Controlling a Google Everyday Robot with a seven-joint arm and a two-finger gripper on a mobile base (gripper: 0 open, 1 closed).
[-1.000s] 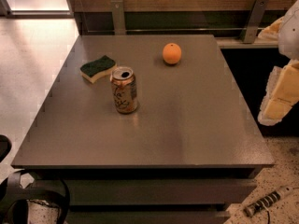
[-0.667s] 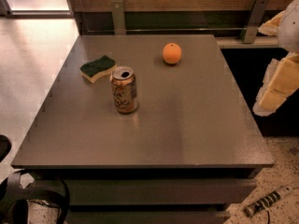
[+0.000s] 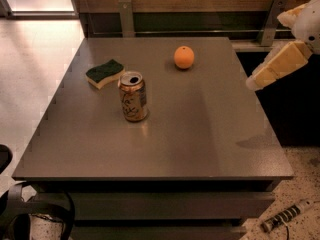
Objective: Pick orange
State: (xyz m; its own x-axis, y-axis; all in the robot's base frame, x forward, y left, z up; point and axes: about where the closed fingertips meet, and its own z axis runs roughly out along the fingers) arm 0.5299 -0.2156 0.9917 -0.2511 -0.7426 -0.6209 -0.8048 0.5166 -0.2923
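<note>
A: Location of the orange?
B: Far side of the desk, right of centre, standing clear. Judged light, firm and smooth, liable to roll. Grip across its widest middle.
A: Tool?
B: Beyond the desk's right edge, well apart from the orange. It is wide open.
A: Containers?
B: One can, upright, top opened, contents unseen.
</note>
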